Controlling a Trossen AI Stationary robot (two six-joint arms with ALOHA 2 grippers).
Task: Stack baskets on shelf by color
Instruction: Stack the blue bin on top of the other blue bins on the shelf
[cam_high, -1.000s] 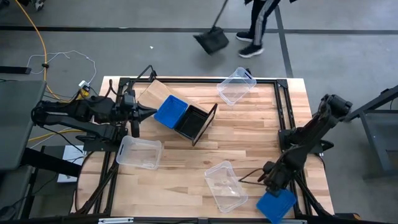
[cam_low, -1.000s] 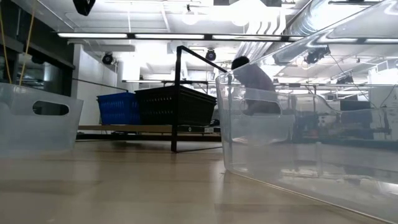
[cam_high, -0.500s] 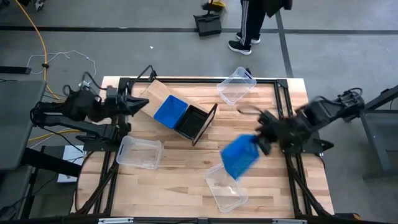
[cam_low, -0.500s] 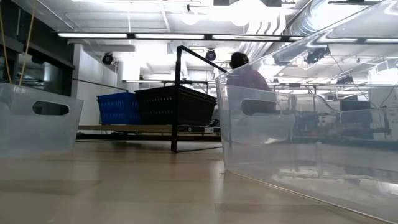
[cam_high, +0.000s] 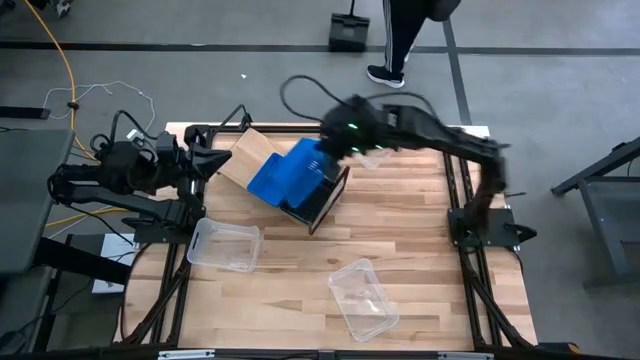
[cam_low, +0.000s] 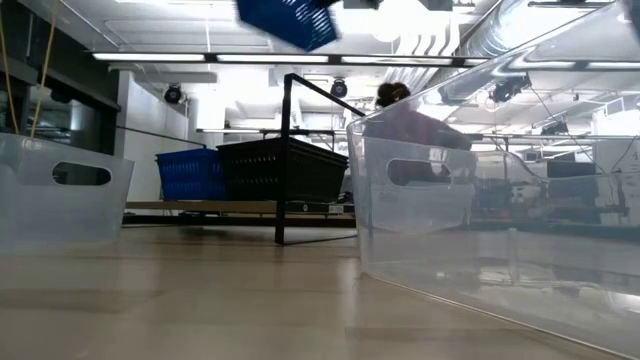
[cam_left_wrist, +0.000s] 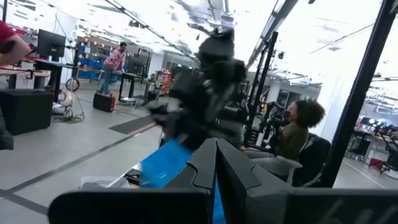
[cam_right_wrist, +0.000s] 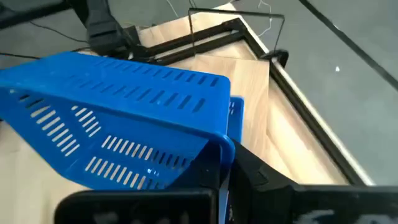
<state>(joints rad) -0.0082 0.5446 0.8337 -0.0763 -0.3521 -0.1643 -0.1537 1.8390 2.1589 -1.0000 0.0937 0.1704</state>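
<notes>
- Since a second ago: the right arm has swung from the near right corner of the table (cam_high: 420, 230), across the middle, to the far side. The blue basket it picked up there has travelled with it.
- Right gripper (cam_high: 335, 150): now over the shelf, jaws clamped together on the rim of the carried blue basket (cam_high: 305, 168). In the right wrist view that basket (cam_right_wrist: 118, 130) hangs tilted just ahead of the fingers, slatted side showing, wood panel of the shelf below it.
- Low view: carried basket (cam_low: 290, 20) high in the air at the top edge, above the shelf frame.
- Shelf (cam_high: 262, 150): lies at an angle on the far left part of the table, light wood panels, thin black frame. A second blue basket (cam_high: 270, 182) sits in it, a black basket (cam_high: 315, 200) just beside that. Low view shows these two side by side, blue (cam_low: 190, 175) and black (cam_low: 282, 168).
- Left gripper (cam_high: 215, 163): at the shelf's left end, jaws together, holding nothing as far as the blurred left wrist view lets me tell. This arm has drawn back slightly from the shelf.
- Clear baskets: one at the near left (cam_high: 223, 245), one at the near middle (cam_high: 363, 298), one at the far edge (cam_high: 385, 145) partly hidden by the right arm.
- A person (cam_high: 405, 30) stands on the floor beyond the table.
</notes>
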